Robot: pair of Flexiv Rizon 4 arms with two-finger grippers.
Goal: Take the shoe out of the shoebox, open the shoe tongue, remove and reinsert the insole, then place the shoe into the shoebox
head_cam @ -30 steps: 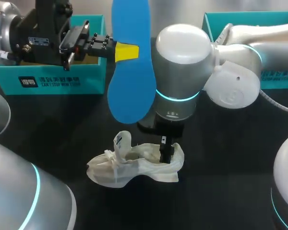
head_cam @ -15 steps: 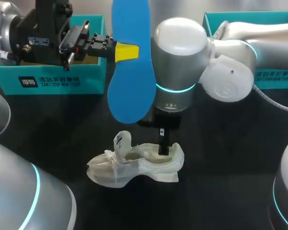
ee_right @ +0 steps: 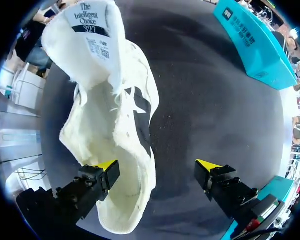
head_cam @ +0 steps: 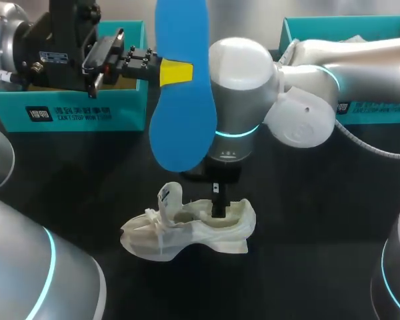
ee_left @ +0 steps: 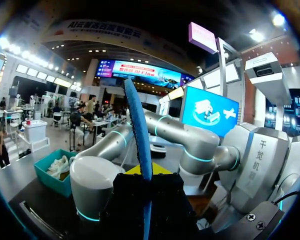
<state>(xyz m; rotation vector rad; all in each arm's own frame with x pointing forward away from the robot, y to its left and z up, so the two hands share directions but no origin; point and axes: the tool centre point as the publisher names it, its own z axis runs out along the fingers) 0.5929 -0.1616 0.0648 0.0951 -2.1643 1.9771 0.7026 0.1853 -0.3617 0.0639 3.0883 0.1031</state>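
Above the middle of the table (head_cam: 320,220), the left gripper (head_cam: 177,72) clamps a thin, likely floppy insole (head_cam: 181,100) mid-length, while the right gripper (ee_right: 157,167) stands spread, one finger inside the heel of the soft, light-looking shoe (head_cam: 187,230) below, best pinched there.

Head camera: fixed high behind the robot, angled down on the black table (head_cam: 307,220), far enough back to take in the white shoe (head_cam: 190,230) and the upright blue insole (head_cam: 181,87). Left wrist camera: faces roughly level out across the table, insole (ee_left: 140,150) edge-on right at the lens, right arm (ee_left: 180,137) beyond; both shared with the head view. Right wrist camera: close, pointing almost straight down onto shoe (ee_right: 110,115) and table (ee_right: 205,100), likewise shared with the head view.
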